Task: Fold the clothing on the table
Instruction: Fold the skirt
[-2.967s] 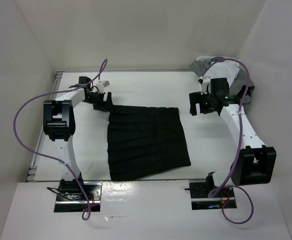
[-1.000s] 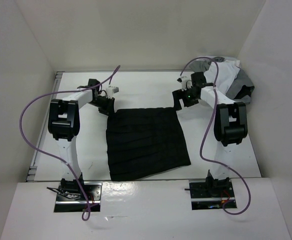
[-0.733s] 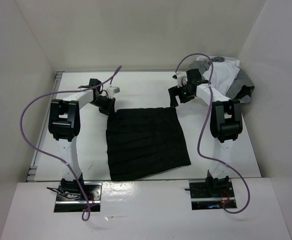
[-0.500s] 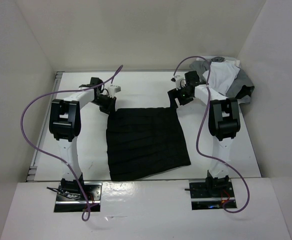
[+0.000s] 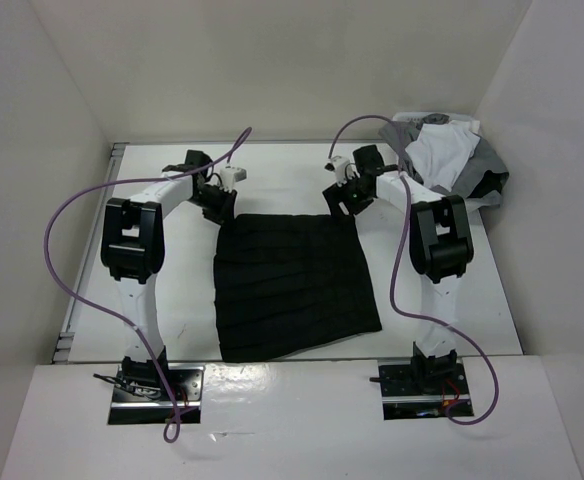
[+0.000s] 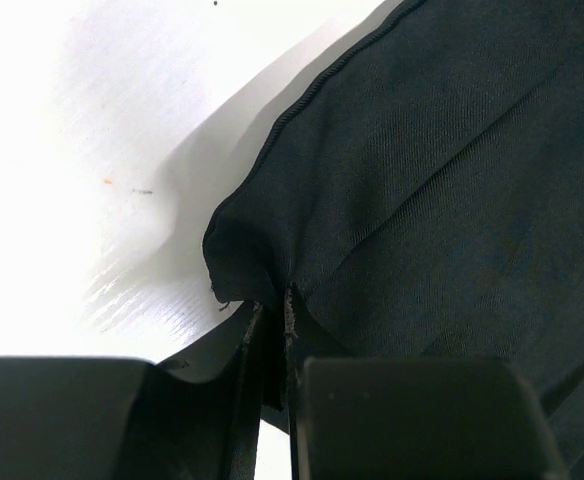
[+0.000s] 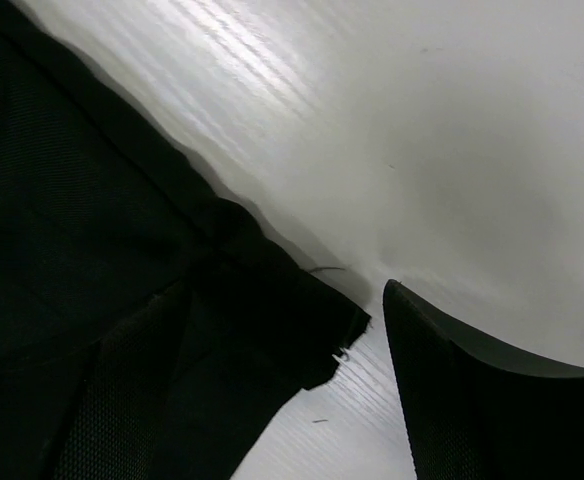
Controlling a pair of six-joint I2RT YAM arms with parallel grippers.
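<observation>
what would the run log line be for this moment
phase: grasping far corners | left gripper: shut on clothing far-left corner | right gripper: open at far-right corner | clothing: flat on table, unfolded

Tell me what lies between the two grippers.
In the top view, the far hem of the clothing runs from the left gripper to the right gripper, with bare table just beyond it. Nothing else lies there.
</observation>
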